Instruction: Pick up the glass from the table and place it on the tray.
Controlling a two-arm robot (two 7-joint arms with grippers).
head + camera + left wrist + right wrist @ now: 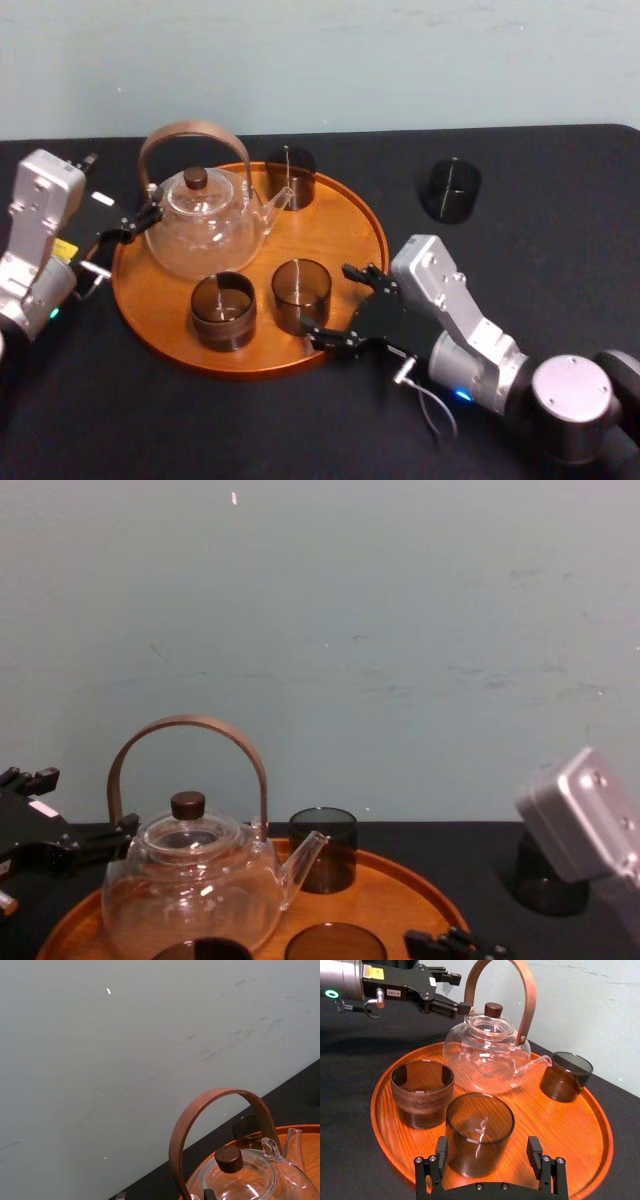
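The right gripper gapes empty at the tray's near-right rim, jaws either side of a smoky glass. The left gripper, also spread, sits at its left edge.

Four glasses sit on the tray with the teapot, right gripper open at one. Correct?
No: three glasses sit on the tray with the teapot; a fourth glass stands on the table, as the head view shows. The right gripper is open at one, yes.
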